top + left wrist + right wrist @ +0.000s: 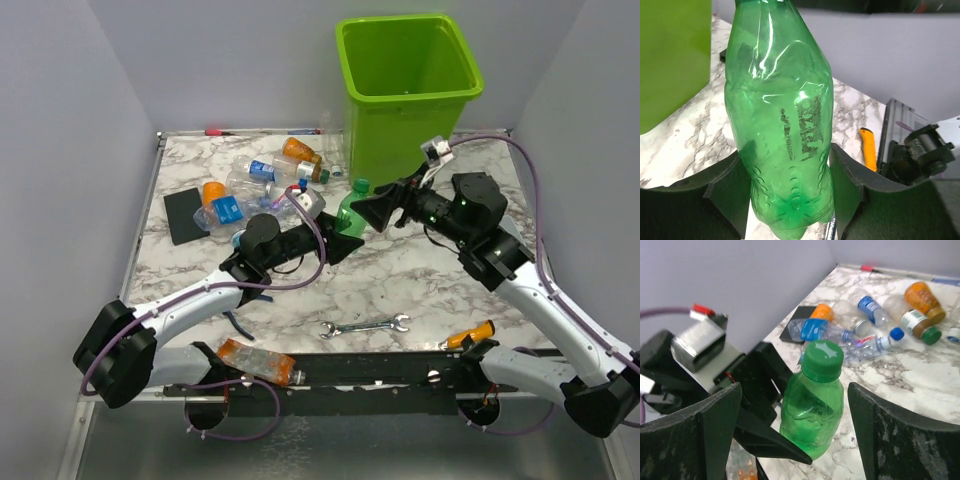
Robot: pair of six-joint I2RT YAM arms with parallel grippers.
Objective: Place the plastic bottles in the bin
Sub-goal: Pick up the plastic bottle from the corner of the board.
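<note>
A green bottle (351,212) is held up off the marble table between my two grippers. My left gripper (346,240) is shut on its base; in the left wrist view both fingers (845,185) press against the green bottle (780,125). My right gripper (366,208) is open around the capped top, and the right wrist view shows gaps on both sides of the green bottle (812,410). The lime-green bin (410,100) stands behind, at the far edge of the table. Several more plastic bottles (260,185) lie at the back left, and an orange one (255,361) lies at the near edge.
A silver wrench (365,326) and an orange-handled screwdriver (470,337) lie near the front rail. A black pad (185,215) sits at the left beside the bottles. A red pen (220,132) lies along the back edge. Grey walls close in the table.
</note>
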